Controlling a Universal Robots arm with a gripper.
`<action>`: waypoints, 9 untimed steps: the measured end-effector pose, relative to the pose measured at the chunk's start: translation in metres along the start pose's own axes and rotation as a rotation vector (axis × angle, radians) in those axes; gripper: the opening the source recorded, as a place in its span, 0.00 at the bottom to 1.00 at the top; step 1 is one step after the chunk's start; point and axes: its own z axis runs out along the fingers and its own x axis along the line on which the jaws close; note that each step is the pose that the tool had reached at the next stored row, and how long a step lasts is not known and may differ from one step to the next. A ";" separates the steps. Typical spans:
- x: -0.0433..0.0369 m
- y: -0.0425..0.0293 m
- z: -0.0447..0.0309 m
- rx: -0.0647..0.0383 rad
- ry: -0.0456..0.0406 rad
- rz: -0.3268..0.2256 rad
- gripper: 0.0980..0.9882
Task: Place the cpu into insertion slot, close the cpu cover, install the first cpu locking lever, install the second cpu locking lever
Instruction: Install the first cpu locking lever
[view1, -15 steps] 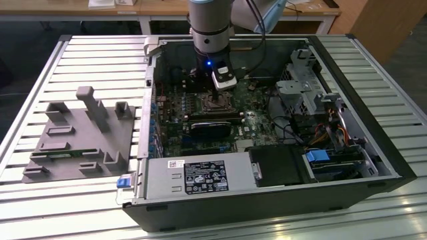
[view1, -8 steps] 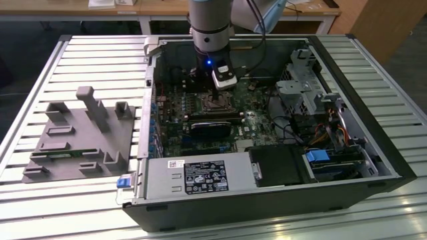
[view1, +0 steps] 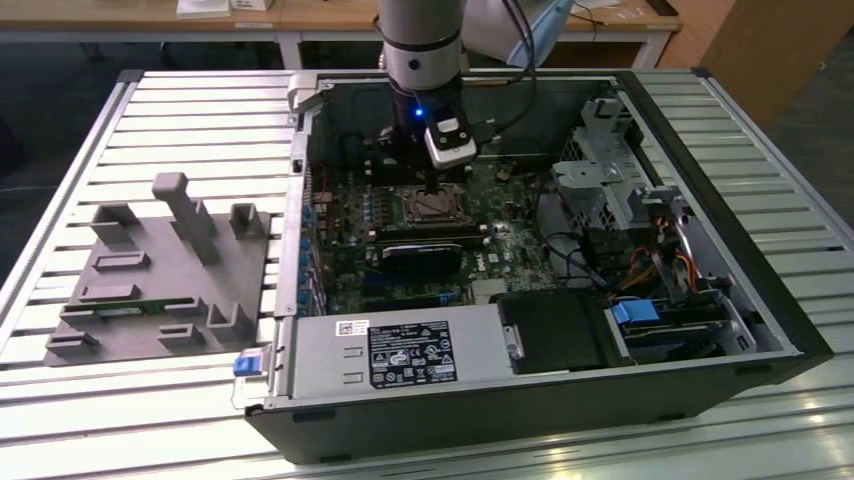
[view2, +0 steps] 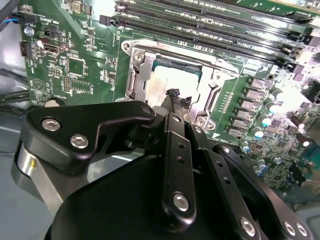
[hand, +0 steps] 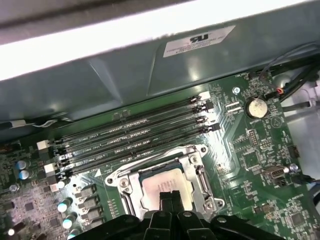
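cpu is sitting flat in the insertion slot, silver top showing through the window of the cpu cover, which looks folded down over it to me. The end effector is right at the chip's near edge, pinched narrow with nothing in it. My guess is that's so the slim tip can get at the socket hardware. Memory slots run just beside the socket, all inside the open computer case on the slatted desk.
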 end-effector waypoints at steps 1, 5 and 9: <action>-0.0001 0.0001 -0.0012 0.001 -0.0004 0.000 0.00; -0.0002 0.0001 -0.0021 0.003 -0.0012 0.000 0.00; -0.0002 0.0001 -0.0021 0.004 -0.0015 -0.001 0.00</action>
